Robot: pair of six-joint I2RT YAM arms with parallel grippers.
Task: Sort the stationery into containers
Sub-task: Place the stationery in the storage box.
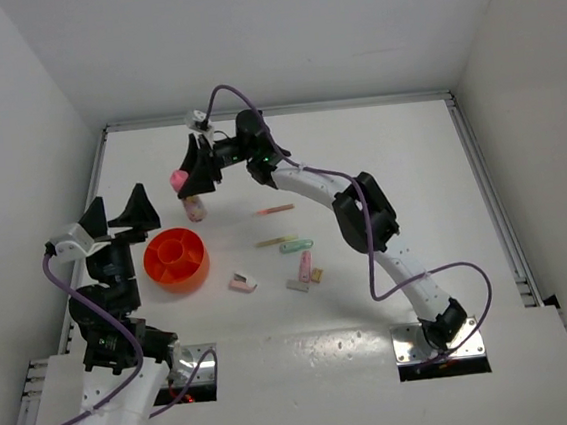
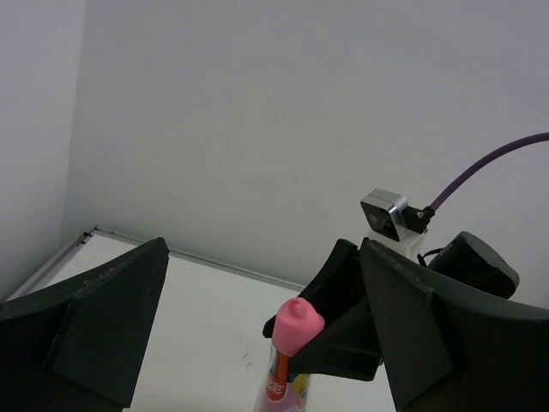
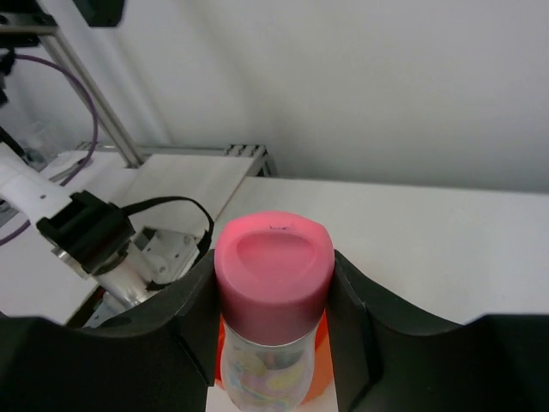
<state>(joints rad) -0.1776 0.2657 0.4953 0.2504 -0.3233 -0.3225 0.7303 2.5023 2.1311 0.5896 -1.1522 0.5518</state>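
Note:
My right gripper (image 1: 189, 177) is shut on the pink cap of the pink-capped tube (image 1: 194, 207), which hangs upright just beyond the orange divided bowl (image 1: 175, 258). In the right wrist view the fingers (image 3: 180, 318) clamp the cap (image 3: 274, 273), and orange bowl (image 3: 322, 373) shows beneath. My left gripper (image 1: 123, 218) is open and empty beside the bowl's left; its view shows the tube (image 2: 294, 330) ahead between its spread fingers (image 2: 103, 326). Loose on the table: pink pen (image 1: 275, 210), yellow-green pen (image 1: 270, 242), mint-green marker (image 1: 297, 244), pink marker (image 1: 305, 264), and pink (image 1: 242, 284), white (image 1: 297, 285) and yellow (image 1: 316, 275) erasers.
White walls close in the table at the back and both sides. A metal rail (image 1: 489, 203) runs along the right edge. The right arm (image 1: 364, 215) arches over the loose items. A purple cable (image 1: 426, 279) loops beside it.

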